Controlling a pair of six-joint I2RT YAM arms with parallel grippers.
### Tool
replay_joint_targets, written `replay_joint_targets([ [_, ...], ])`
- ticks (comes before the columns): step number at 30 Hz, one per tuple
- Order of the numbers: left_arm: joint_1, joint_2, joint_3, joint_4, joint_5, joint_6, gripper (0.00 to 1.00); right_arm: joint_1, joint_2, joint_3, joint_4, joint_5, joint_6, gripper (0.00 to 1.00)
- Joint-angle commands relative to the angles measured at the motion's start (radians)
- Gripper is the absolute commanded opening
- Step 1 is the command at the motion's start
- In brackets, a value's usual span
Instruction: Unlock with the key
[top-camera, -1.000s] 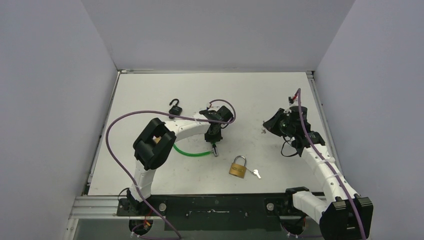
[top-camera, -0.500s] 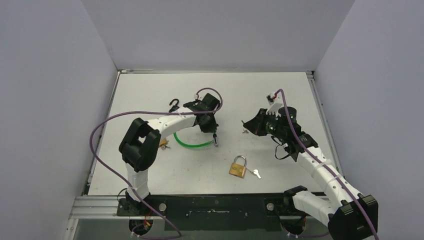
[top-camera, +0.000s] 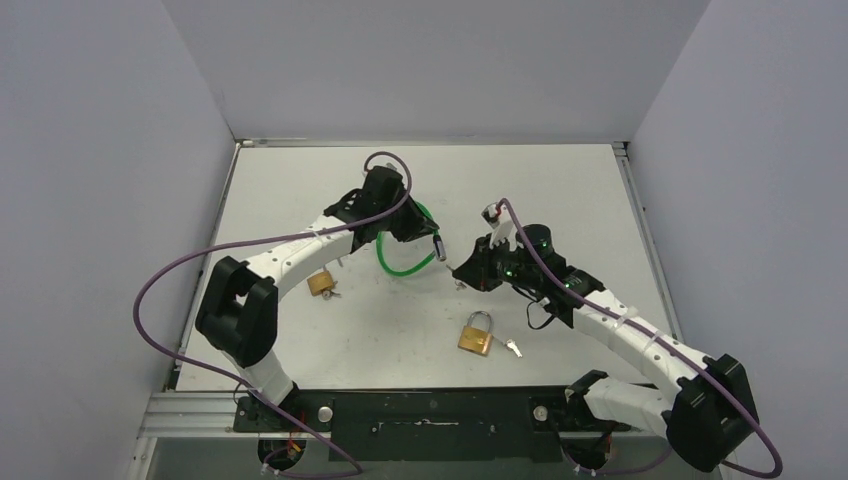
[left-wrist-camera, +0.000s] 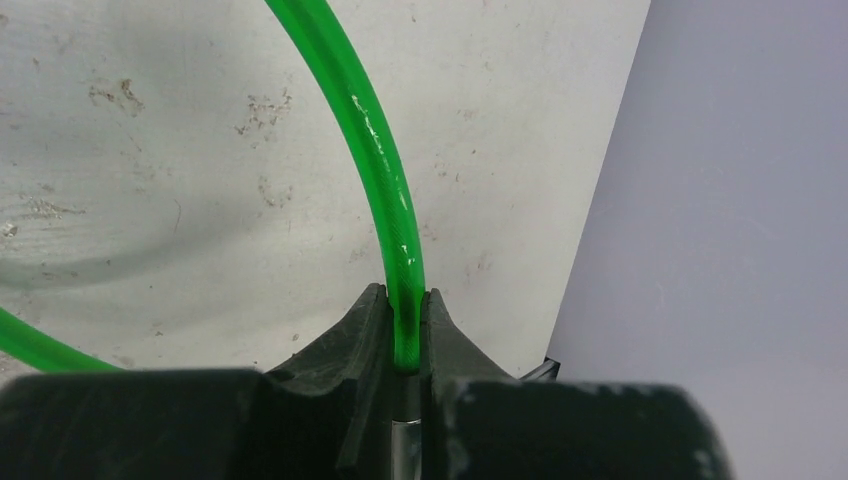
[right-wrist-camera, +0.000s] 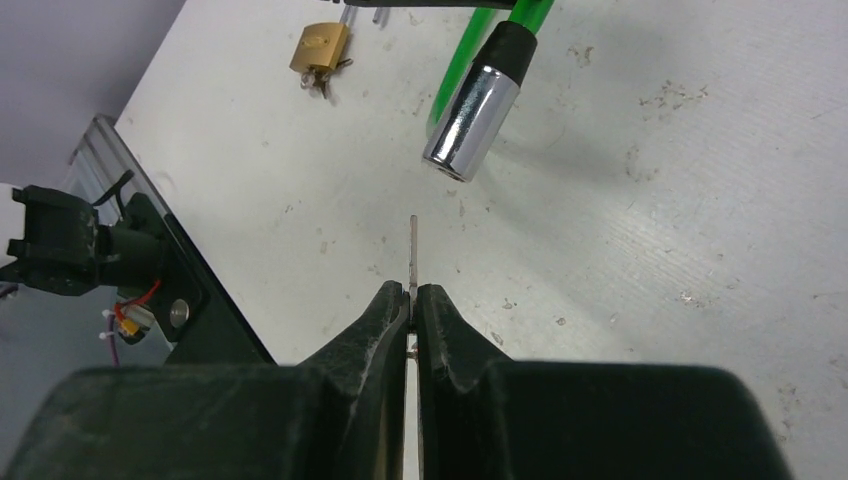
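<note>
No legible text, number or brand is being shown in any view. A faint stamped mark is being picked up on the face of the larger brass padlock (top-camera: 477, 334), lower centre of the top view, but it is too small to be read. An oval stamp is being shown on the small brass padlock (right-wrist-camera: 321, 47), upper left of the right wrist view, too blurred to be read. Nothing readable is being resolved on the cable lock (left-wrist-camera: 385, 170), its chrome barrel (right-wrist-camera: 470, 125) or the key (right-wrist-camera: 413, 255).

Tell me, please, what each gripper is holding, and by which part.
Left gripper: green cable lock, clamped on its cable. Right gripper: key, pinched at one end, blade protruding.
</note>
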Motion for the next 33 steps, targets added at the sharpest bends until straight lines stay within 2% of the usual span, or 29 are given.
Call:
replay_joint_targets([
  [1, 0.021, -0.050, -0.013, 0.097, 0.063, -0.063, 0.00, 0.064, 0.036, 0.006, 0.074, 0.108, -0.044, 0.00],
  [10, 0.031, -0.061, -0.036, 0.132, 0.105, -0.112, 0.00, 0.101, 0.061, -0.011, 0.147, 0.275, -0.001, 0.00],
  [23, 0.031, -0.075, -0.083, 0.174, 0.134, -0.170, 0.00, 0.102, 0.097, 0.005, 0.171, 0.312, 0.027, 0.00],
  [33, 0.029, -0.101, -0.141, 0.267, 0.164, -0.300, 0.00, 0.102, 0.128, 0.016, 0.264, 0.328, 0.100, 0.00],
])
